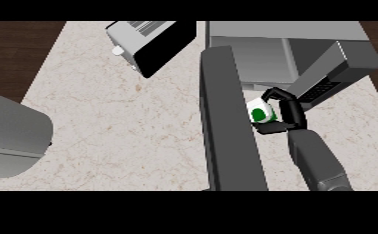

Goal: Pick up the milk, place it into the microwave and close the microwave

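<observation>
Right hand [284, 109] curled round milk [260, 112], beside open microwave door [230, 123].

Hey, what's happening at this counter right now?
The robot's right hand is curled round a small white milk carton with a green mark, holding it just in front of the open microwave. The microwave door stands swung out toward the robot, left of the carton. The milk does not look set down inside yet. A toaster sits on the counter to the left. The left hand is out of view.
</observation>
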{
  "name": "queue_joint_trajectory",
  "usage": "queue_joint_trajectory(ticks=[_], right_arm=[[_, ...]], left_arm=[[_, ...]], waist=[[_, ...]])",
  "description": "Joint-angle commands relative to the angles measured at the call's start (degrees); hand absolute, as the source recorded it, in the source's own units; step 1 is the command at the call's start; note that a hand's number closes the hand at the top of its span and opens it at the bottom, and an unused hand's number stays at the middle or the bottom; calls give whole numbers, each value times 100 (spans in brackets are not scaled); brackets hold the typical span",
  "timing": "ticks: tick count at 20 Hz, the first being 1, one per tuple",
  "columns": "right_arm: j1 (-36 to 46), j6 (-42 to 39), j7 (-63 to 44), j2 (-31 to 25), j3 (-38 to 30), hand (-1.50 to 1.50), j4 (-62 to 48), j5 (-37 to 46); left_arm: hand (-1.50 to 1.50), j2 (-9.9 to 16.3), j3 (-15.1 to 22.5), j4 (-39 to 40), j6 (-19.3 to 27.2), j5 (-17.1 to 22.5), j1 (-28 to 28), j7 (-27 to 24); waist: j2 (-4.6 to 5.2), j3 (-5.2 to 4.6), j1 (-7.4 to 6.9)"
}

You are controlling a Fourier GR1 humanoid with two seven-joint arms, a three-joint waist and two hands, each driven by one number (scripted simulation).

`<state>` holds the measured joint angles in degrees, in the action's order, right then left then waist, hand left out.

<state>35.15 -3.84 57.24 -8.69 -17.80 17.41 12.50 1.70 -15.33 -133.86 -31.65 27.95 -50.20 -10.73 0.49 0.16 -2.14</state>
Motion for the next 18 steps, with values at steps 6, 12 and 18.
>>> queue_joint_trajectory(ticks=[6, 12, 18], right_arm=[[1162, 505, -589, -243, -138, 150, -593, 67], [1890, 481, -1243, -534, -186, 150, -829, 92], [1990, 1060, -1263, -829, -5, 150, -894, 388]], left_arm=[[-150, 10, -54, -165, 14, 318, 251, 121], [-150, 208, -64, -71, 127, 370, 675, 258], [-150, 319, -132, 32, 97, 383, 953, 183]], waist=[[61, 4, -143], [146, 9, -268], [260, 15, -441]])
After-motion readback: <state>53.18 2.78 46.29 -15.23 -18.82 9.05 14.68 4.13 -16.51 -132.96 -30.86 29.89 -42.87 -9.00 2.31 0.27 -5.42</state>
